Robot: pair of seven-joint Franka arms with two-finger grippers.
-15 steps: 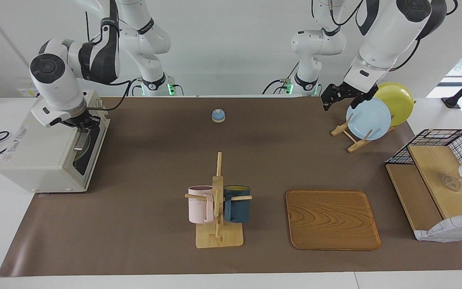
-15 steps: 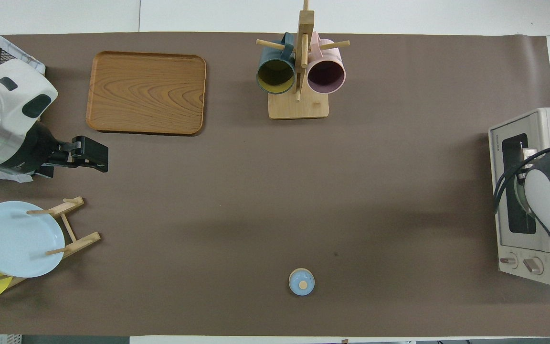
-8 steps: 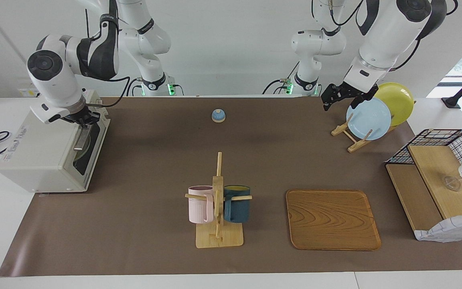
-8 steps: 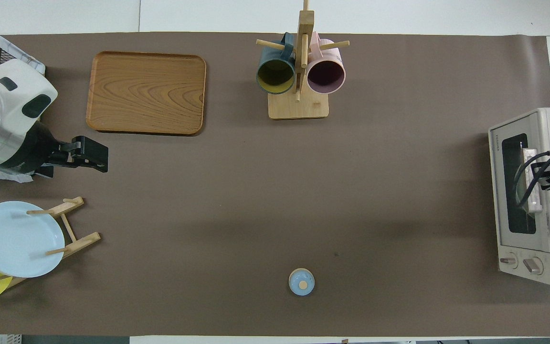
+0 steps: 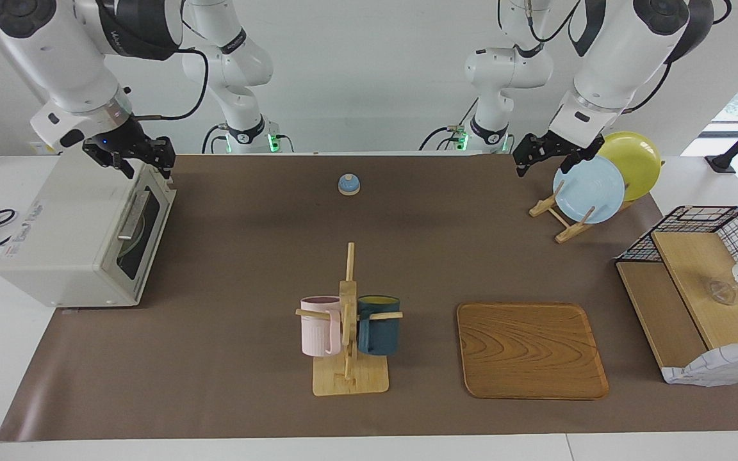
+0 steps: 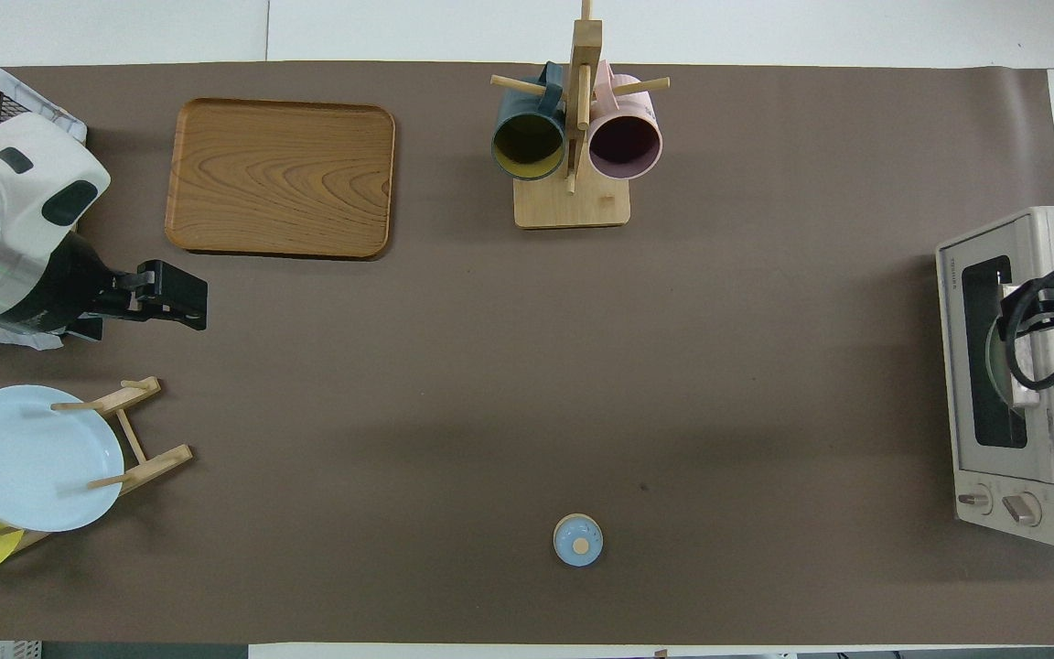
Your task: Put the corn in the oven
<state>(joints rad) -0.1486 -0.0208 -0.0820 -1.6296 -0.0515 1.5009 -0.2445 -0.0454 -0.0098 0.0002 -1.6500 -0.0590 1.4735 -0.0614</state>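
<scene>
At the right arm's end of the counter, the oven (image 5: pixel 81 237) has its door shut. No corn shows. The right hand (image 5: pixel 131 157) hangs over the oven, fingers apart. The left hand (image 5: pixel 545 152) waits, fingers apart. Corn is likely light, stiff; grab its middle.

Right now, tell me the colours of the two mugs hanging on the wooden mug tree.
Pink mug and dark teal mug; clearest in the facing view.
</scene>
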